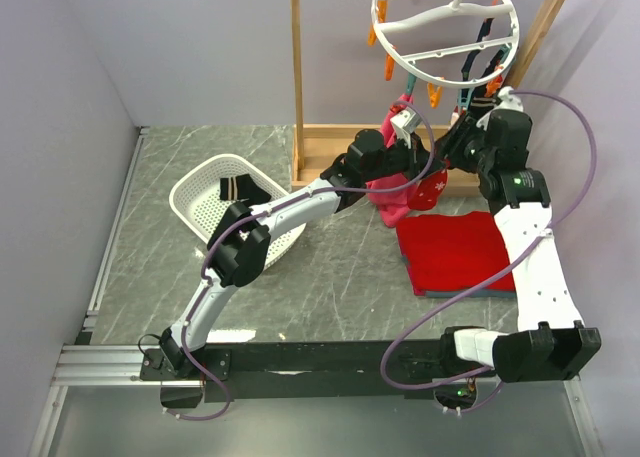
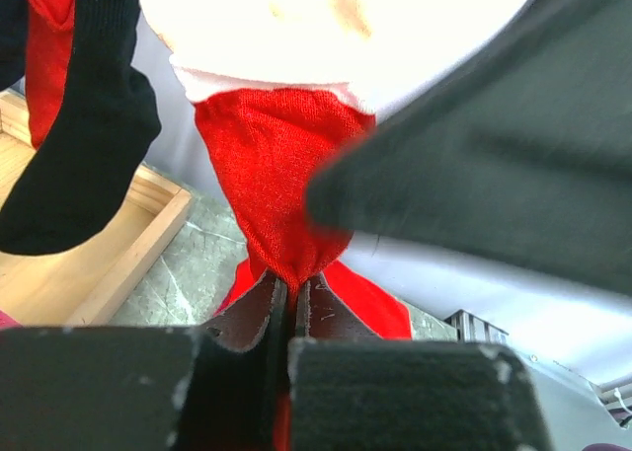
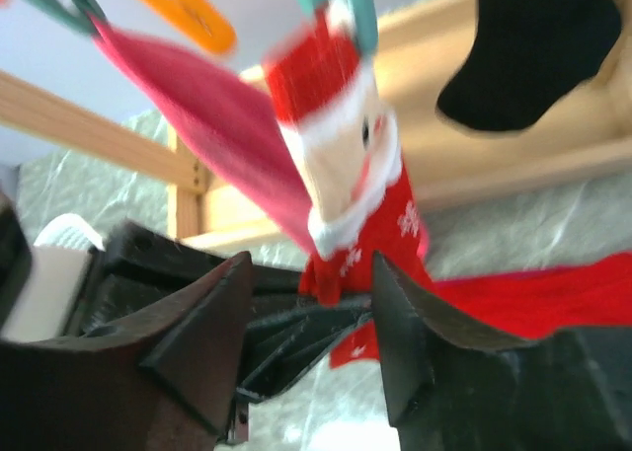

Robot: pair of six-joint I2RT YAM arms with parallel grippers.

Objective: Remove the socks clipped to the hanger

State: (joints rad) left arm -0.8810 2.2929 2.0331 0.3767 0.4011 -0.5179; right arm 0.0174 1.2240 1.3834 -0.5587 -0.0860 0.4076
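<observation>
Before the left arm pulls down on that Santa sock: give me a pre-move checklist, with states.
1. Left gripper shut on the Santa sock at its middle: ok.
2. Sock top held in the teal clip: ok, not yet released.
3. Right gripper off the sock: ok, its fingers stand apart on either side of the sock's middle.
4. Right fingers clear of the left arm's pull path: cannot tell, they sit close together.
5. Pink towel free of the sock: cannot tell, it hangs right beside it.
6. Basket ready to receive: ok, one dark sock inside, room left.
</observation>
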